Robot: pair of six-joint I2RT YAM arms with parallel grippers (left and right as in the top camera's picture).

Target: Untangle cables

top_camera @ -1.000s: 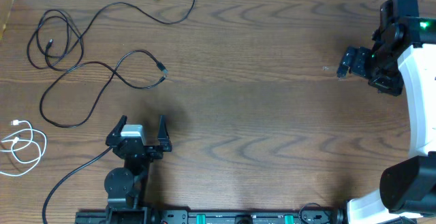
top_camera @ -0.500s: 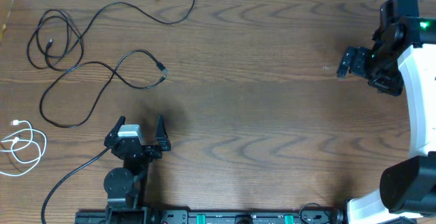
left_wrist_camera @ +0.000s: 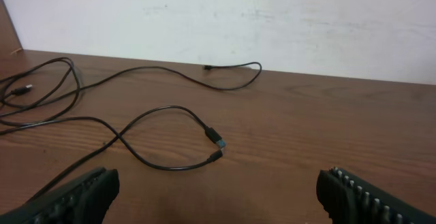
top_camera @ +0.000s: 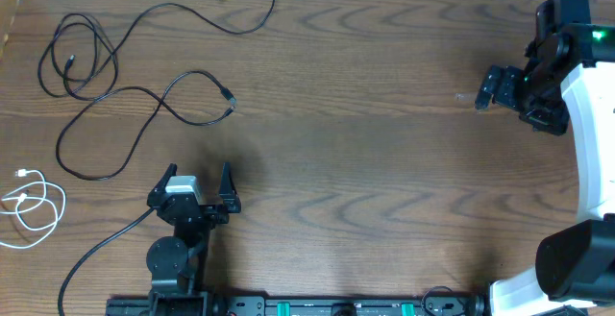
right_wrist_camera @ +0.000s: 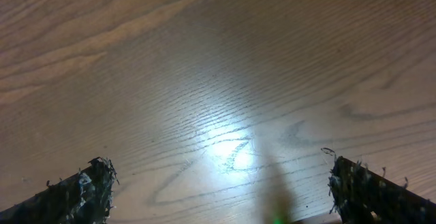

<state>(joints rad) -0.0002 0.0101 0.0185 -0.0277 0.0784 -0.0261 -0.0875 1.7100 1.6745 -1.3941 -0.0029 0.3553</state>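
Observation:
Several thin black cables lie loosely overlapped at the table's far left. One black cable (top_camera: 192, 13) runs from a coil (top_camera: 72, 57) to a plug near the back edge. A second looped black cable (top_camera: 144, 100) ends in plugs (top_camera: 228, 97); the left wrist view shows its loop (left_wrist_camera: 167, 109) ahead of my fingers. A short white cable (top_camera: 34, 206) is bunched at the left edge. My left gripper (top_camera: 198, 176) stands open over bare wood, in front of the cables. My right gripper (top_camera: 484, 91) is open at the far right, with only table between its fingers (right_wrist_camera: 75, 193).
The left arm's own thicker black cable (top_camera: 101, 249) trails to the front edge. A white wall (left_wrist_camera: 272, 20) rises behind the table's back edge. The right arm's white body (top_camera: 586, 114) stands along the right side.
The left gripper has shifted very slightly to the left. The cables and the right arm are as before.

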